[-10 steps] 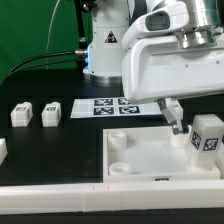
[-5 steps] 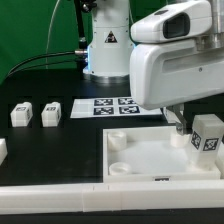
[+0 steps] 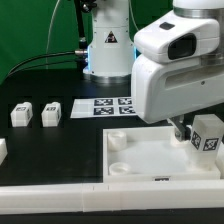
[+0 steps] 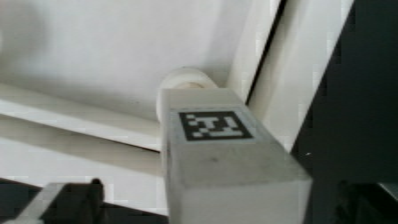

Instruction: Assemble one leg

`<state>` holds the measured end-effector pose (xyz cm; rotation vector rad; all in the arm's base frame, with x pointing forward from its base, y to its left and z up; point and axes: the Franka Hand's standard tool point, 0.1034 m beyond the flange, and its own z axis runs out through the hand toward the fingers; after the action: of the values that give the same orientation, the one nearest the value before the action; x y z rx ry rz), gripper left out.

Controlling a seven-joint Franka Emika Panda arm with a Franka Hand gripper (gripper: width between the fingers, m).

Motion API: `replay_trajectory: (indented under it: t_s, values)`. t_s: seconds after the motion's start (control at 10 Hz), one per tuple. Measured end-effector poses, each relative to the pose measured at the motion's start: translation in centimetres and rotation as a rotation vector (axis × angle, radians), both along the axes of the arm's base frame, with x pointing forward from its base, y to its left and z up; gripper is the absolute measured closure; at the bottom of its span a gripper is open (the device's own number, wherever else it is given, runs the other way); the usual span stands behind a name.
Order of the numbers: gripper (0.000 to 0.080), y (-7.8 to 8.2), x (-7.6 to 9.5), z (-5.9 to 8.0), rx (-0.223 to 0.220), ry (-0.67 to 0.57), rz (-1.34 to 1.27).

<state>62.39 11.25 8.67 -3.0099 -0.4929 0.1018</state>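
Over the last second the arm's bulky white housing [image 3: 175, 75] has sunk and slid toward the exterior view's right. The leg [image 3: 207, 135], a small white plastic post with a black-and-white square tag on its side, has stayed where it was. It stands upright at the near corner of the big white square plastic panel [image 3: 150, 160], on the exterior view's right. In the wrist view its lower end meets a round socket in that corner. How deep it sits cannot be told.

The gripper [image 3: 182, 130] hangs just beside the leg. In the wrist view one dark finger [image 4: 64, 200] stands apart from the post [image 4: 222, 150], with bare panel showing between them. The jaws are therefore spread and hold nothing. The other finger is lost against the dark table.

The panel lies flat on a matte black table [image 3: 60, 150]. Beyond it the thin white marker board [image 3: 113, 106] lies flat. Well apart toward the exterior view's left stand two more small white tagged posts [image 3: 20, 114] [image 3: 51, 113], side by side. A long white bar [image 3: 50, 195] runs along the near edge. Behind the arm's white base [image 3: 105, 50] hangs a green backdrop [image 3: 30, 35].
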Motion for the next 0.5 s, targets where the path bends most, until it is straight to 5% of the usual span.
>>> replay_trajectory:
  t_s: [0.4,0.5]
  values:
    - [0.015,-0.15,-0.1,-0.29,-0.001,-0.001,-0.004]
    - [0.027,-0.18,-0.1,-0.3,-0.001,-0.001,-0.005]
